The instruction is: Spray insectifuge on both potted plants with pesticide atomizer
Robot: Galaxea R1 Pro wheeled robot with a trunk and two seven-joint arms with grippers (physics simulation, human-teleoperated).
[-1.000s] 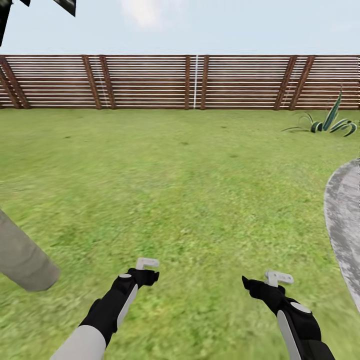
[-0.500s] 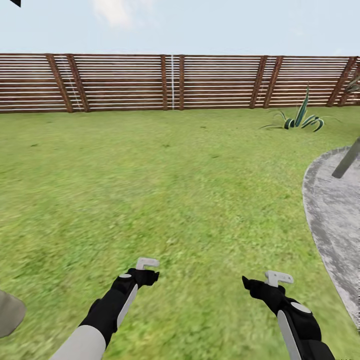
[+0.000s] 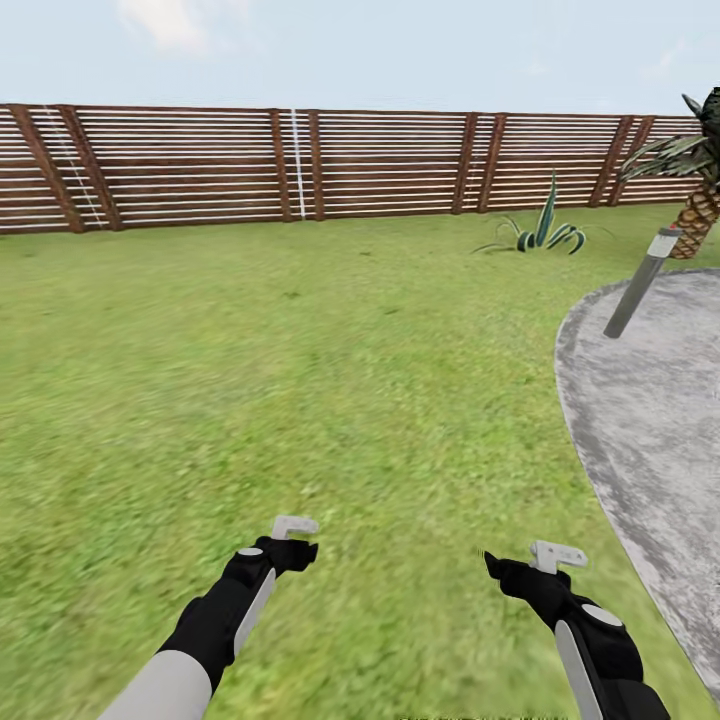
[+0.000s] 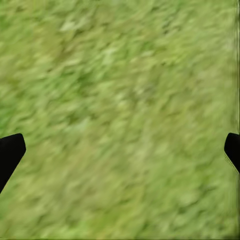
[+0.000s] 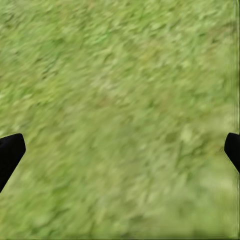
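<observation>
We're out on the lawn [image 3: 300,380] of the garden, grass all around, and neither the pesticide atomizer nor the potted plants can be made out from here. Far left to far right runs the brown slatted wooden fence [image 3: 200,165] under a pale sky.

Near left, the left gripper [image 3: 290,545] hangs low over the grass, black arm with a whitish sleeve behind it — in the left wrist view its two dark fingertips [image 4: 10,152] sit at opposite edges with blurred green turf between them, so the fingers stand wide apart and hold nothing.

Moving right, the right gripper [image 3: 525,565] is at much the same height, also above bare grass; the right wrist view tells the same story — fingertips [image 5: 10,150] spread to the edges, nothing in between.

Further right and far off, a spiky dark-green plant [image 3: 540,232] with long narrow blades sits on the lawn just before the fence. Right of that, a curved patch of grey paving [image 3: 650,420] sweeps from the near right edge back toward the fence. A grey bollard post [image 3: 640,283] leans at the paving's far edge, and beyond it, at the far right, a palm [image 3: 700,205] with a scaly trunk.
</observation>
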